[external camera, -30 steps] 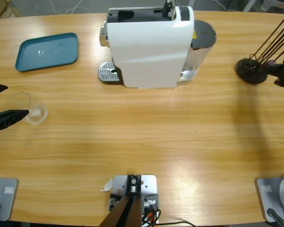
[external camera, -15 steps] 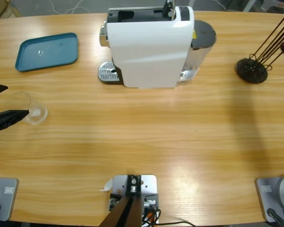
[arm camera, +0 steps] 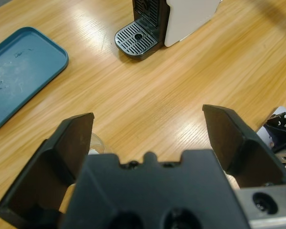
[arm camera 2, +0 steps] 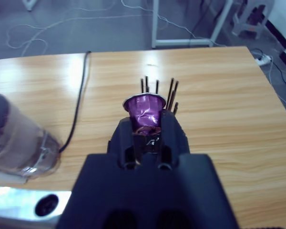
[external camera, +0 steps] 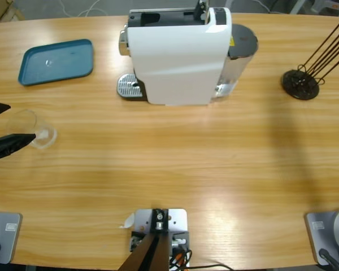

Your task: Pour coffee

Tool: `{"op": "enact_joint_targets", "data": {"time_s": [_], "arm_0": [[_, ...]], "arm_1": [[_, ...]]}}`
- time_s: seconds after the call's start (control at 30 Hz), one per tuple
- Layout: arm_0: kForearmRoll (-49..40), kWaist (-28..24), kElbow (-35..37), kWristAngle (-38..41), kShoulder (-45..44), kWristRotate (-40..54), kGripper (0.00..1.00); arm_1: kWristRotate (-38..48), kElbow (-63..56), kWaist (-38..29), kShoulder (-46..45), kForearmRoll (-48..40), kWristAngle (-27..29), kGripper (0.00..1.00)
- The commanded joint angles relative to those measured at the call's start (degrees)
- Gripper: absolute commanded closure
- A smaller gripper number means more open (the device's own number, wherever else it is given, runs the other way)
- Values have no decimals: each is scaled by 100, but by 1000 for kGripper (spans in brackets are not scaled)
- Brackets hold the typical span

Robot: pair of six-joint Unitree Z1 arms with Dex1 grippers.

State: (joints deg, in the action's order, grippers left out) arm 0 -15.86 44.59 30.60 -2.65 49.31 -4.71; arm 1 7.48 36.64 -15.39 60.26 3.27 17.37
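Observation:
A small clear glass stands at the table's left edge. My left gripper is open above the glass, not pressing it. The left wrist view shows my left gripper spread wide, with only a bit of the glass's rim beside the left jaw. My right gripper is shut on a purple coffee capsule, held above the table in front of the capsule rack's thin black rods. That gripper is outside the high view. The coffee is out of view.
A white coffee machine stands at the back middle, its metal drip tray on its left side. A teal tray lies at the back left. The black capsule rack stands at the right. The machine's clear water tank is near my right gripper.
The right gripper with the purple capsule has risen and gone out of the high view at the right edge. The left gripper has barely shifted above the glass.

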Motion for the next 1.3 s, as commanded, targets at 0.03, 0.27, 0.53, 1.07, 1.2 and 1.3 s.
{"op": "enact_joint_targets", "data": {"time_s": [0.03,0.27,0.53,1.07,1.2,1.3], "arm_0": [[-31,-64,-230,62,-132,-87,18],[-31,-64,-230,71,-124,-82,18],[4,-64,-265,71,-106,-89,18],[57,-64,-318,256,-9,-82,18],[57,-64,-318,256,-13,-82,18],[53,-64,-318,256,-25,-82,18]], "arm_1": [[-507,266,-555,-599,283,-974,1000],[-1725,730,-1546,269,341,-3166,1000],[-2515,1868,-2732,1561,397,-3730,1000],[-4021,4492,-2806,3941,1185,-4066,1000],[-4283,4522,-2465,4094,1139,-4209,1000],[-4299,4548,-2323,4265,1079,-4300,1000]]}}
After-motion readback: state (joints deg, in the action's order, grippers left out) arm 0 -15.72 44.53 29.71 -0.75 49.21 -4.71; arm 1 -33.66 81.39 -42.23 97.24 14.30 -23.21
